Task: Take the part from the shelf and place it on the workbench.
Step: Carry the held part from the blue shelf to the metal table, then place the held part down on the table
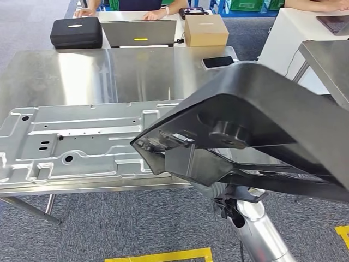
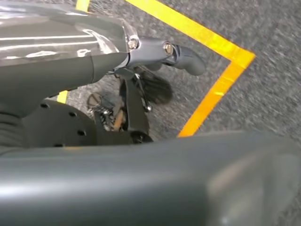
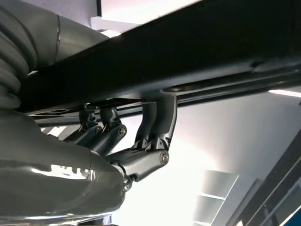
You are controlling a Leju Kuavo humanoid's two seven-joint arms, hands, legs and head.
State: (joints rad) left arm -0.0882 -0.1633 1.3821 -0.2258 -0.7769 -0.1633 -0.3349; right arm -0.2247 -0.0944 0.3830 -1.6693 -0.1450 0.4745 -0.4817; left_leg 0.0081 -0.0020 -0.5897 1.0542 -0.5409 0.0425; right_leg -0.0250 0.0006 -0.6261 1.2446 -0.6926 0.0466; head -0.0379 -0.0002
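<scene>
Holding the big black plastic part (image 1: 263, 109) up in front of me, I have my right hand (image 3: 142, 146) clamped on it: in the right wrist view my dark fingers (image 3: 160, 122) hook over the edge of a dark bar of the part. The part hangs in the air over the near right corner of the steel workbench (image 1: 103, 71), its pointed end reaching in over the grey panel, and it is not resting on the surface. A pressed grey metal panel (image 1: 74, 144) lies flat on the near half of the bench, beside and partly under the part's tip. My left hand (image 2: 152, 52) is down near the floor with one dark finger (image 2: 188, 59) stretched out above grey carpet and yellow floor tape (image 2: 220, 80); nothing is in it, and its fingers look apart. At the far side of the bench lie a phone (image 1: 218, 61), a laptop (image 1: 139, 33), a black case (image 1: 76, 31) and a cardboard box (image 1: 205, 30), with a person's hands (image 1: 154, 15) behind them.
</scene>
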